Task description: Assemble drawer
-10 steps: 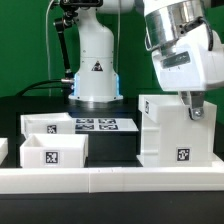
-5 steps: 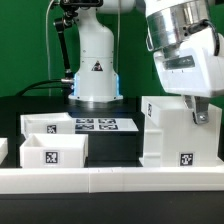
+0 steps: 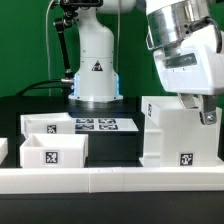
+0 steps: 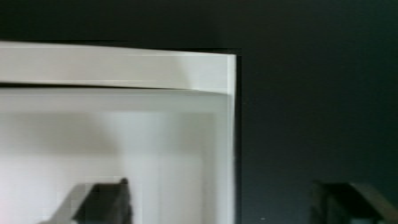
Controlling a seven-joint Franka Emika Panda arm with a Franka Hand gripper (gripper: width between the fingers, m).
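Exterior view: my gripper (image 3: pixel 206 114) sits at the top edge of the case (image 3: pixel 172 135) on the exterior view's right, front tray (image 3: pixel 55 152) and rear tray (image 3: pixel 47 124) well apart toward its left; wrist view: fingers (image 4: pixel 102 203) spread astride the case (image 4: pixel 107 120) wall, nothing pinched, and closing this near the corner could twist or tip it.

Glossy white arm (image 3: pixel 185 40), dark jaws, triangular warning label (image 3: pixel 97 68) on base (image 3: pixel 96 88).
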